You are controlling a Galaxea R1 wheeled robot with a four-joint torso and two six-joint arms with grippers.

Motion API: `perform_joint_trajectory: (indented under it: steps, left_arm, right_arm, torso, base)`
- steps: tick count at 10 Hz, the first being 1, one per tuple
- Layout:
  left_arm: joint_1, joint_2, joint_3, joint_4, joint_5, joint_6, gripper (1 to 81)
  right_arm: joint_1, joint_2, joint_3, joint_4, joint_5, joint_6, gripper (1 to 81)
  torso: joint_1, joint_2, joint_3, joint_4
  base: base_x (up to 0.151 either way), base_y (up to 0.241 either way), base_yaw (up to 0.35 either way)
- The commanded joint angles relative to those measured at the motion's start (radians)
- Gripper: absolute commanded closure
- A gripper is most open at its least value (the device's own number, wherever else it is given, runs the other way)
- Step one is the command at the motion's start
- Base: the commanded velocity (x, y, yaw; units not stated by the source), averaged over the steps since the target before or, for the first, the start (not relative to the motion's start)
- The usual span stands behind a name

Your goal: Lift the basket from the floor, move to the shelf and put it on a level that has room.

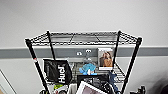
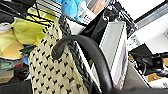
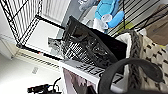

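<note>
Dark loop handles (image 2: 85, 53) arch close over both wrist cameras, so the cream basket (image 2: 53, 72) seems carried from each end, raised before the shelf (image 1: 32, 53); the fingers most likely clamp them. Its top level (image 1: 85, 38) lies bare, likely the goal.

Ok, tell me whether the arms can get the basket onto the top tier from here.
Probably yes: the top tier looks bare. The basket sits well below it, in front of the blue plush, so it needs lifting first.
</note>
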Motion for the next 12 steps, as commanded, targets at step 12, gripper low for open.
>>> perform_joint_trajectory:
  steps: [12]
  left_arm:
    - [-0.650, -0.216, 0.282, -0.025, 0.096, -0.297, 81.1]
  right_arm:
    - [0.541, -0.208, 0.263, 0.000, -0.060, 0.239, 81.1]
  torso:
    - [0.000, 0.000, 0.000, 0.000]
  base:
    - [0.000, 0.000, 0.000]
